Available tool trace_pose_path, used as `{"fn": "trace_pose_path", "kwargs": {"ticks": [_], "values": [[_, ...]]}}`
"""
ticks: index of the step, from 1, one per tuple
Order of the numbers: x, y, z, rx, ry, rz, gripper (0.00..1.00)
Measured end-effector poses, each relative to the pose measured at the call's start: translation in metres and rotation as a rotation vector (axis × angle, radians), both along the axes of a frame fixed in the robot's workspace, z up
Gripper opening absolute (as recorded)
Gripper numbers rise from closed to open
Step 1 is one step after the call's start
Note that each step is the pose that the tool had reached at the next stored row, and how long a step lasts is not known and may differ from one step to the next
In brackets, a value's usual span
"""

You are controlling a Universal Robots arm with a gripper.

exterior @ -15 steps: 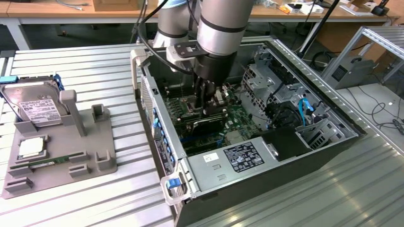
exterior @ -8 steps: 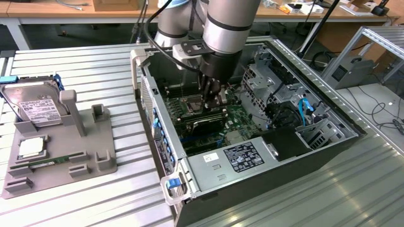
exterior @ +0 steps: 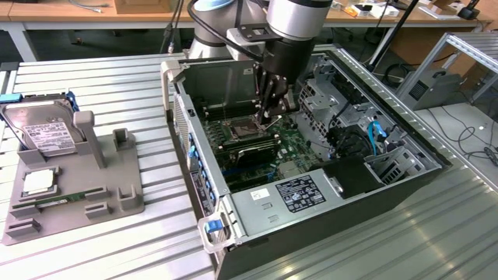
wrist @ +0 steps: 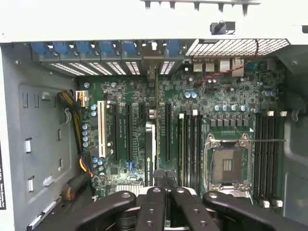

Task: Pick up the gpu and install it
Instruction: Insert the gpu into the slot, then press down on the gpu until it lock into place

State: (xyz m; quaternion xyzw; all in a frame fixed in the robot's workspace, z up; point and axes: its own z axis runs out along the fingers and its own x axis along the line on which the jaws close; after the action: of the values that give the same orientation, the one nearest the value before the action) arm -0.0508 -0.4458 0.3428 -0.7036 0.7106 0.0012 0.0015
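1. Ribbed metal bench (exterior: 155, 76) in a lab room, with desks and cables behind it.
2. On the exterior view's left is a grey fixture tray (exterior: 116, 204). It carries a hard drive (exterior: 43, 131) propped at the back and a memory stick (exterior: 66, 198) lying flat near the front. The upright stands in the middle hold nothing.
3. At centre, an open computer case (exterior: 311, 233) lies on its side and the arm reaches down into it. The tool (exterior: 267, 119) is low over the motherboard (exterior: 257, 154).
4. In the wrist view the tool (wrist: 167, 187) has its fingers together. The gpu (wrist: 150, 144) shows edge-on as a thin green and pale strip. It runs from the fingertips along an expansion slot toward the rear bracket openings.
5. I can't tell if the card is pinched between the fingers or only touched on its upper edge. I also can't tell if it is fully seated in the slot.
6. Handling, as a judgement: the card looks light, stiff and fragile. The board edge or cooler block is the place to hold it, not the contacts, and it should be kept square to the slot.
7. Toward the exterior view's right are the drive cages and blue cables.
8. Hard to make out: the tool's own body covers the card's cooler and near end.
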Motion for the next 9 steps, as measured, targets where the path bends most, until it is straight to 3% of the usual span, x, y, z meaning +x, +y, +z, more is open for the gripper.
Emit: {"fn": "trace_pose_path", "kwargs": {"ticks": [9], "values": [[-0.0010, 0.0001, 0.0000, -0.0003, 0.0001, 0.000, 0.11]]}}
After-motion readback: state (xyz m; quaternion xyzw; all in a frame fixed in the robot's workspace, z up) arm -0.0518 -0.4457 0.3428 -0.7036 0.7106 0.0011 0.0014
